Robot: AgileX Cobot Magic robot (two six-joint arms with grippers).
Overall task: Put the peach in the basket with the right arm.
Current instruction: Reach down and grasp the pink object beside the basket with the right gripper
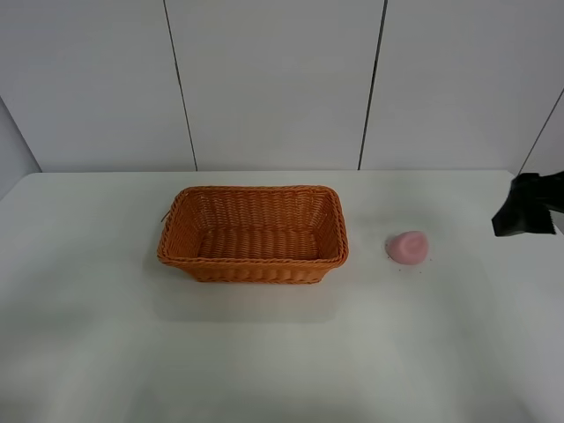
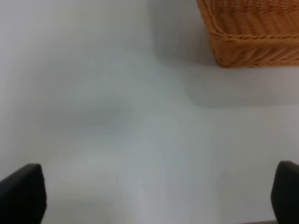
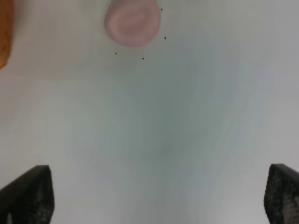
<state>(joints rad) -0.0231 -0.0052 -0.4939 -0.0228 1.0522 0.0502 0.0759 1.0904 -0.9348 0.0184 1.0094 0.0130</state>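
Note:
The pale-pink peach [image 1: 407,247] lies on the white table, to the right of the orange-brown wicker basket [image 1: 254,261] and clear of it. In the right wrist view the peach [image 3: 133,21] sits well ahead of my right gripper [image 3: 159,193], whose two fingers stand wide apart with nothing between them. A sliver of the basket [image 3: 3,32] shows at that view's edge. Only the black end of the right arm [image 1: 527,204] shows, at the far right of the high view. My left gripper [image 2: 159,196] is open over bare table, with a corner of the basket [image 2: 252,42] ahead of it.
The white table [image 1: 264,352] stretches wide around both things and meets a white panelled wall [image 1: 273,79] at the back. A few tiny dark specks [image 3: 143,58] dot the surface beside the peach. The basket holds nothing.

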